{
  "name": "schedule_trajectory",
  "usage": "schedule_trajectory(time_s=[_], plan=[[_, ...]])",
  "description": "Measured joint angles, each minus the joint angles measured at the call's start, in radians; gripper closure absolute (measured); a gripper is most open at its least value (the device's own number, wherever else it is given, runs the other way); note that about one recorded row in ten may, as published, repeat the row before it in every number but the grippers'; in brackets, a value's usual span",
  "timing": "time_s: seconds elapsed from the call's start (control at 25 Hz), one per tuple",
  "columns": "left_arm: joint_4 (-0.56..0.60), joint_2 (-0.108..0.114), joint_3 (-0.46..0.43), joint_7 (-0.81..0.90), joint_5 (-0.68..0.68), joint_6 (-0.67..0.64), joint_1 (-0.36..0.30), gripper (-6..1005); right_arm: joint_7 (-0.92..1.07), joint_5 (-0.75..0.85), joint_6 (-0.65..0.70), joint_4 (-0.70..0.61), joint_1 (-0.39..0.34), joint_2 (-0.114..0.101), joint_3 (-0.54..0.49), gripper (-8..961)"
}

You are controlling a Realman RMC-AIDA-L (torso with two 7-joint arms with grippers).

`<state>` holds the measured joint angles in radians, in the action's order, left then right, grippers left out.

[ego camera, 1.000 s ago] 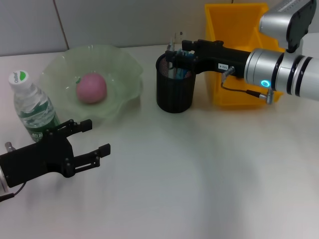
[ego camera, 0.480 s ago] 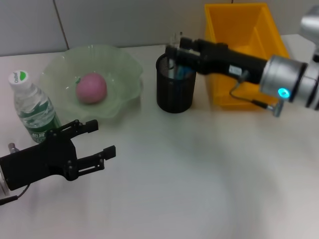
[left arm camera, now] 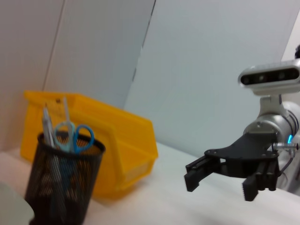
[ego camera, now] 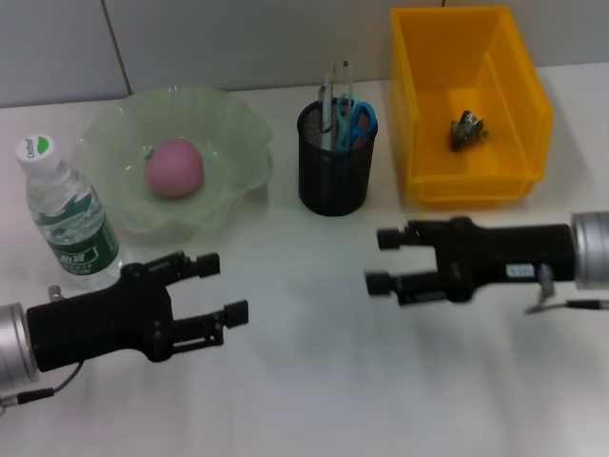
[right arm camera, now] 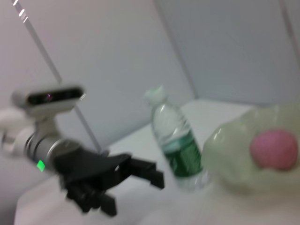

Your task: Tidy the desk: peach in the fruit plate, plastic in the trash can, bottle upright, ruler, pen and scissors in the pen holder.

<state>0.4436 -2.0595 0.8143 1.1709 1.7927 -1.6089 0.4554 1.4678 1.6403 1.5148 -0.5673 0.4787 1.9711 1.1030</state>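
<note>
Upright bottle (right arm camera: 180, 145) beside peach (right arm camera: 274, 149)

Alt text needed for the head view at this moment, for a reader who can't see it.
Two open black grippers, left gripper and right gripper, hover over a white desk. Behind them: upright bottle, peach in the green fruit plate, mesh pen holder holding scissors and pen, and crumpled plastic in the yellow bin.

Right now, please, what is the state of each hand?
Left hand: open, holding nothing, above the table near the bottle.
Right hand: open, holding nothing, above the table in front of the yellow bin.
</note>
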Motion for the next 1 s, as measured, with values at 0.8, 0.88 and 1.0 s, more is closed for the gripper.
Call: schedule_trajectory(time_s=[0.8,0.88,1.0], plan=[[0.034,0.013,0.069,0.037,0.061,-0.001,0.002,186,-0.027,0.090,0.039,0.015,-0.010,0.001,-0.012,133],[0.034,0.015,0.069,0.039,0.062,-0.002,0.002,186,-0.026,0.089,0.039,0.015,-0.010,0.001,-0.012,133],[0.034,0.019,0.069,0.043,0.063,-0.006,0.004,186,-0.025,0.089,0.038,0.020,-0.010,0.003,-0.012,133]])
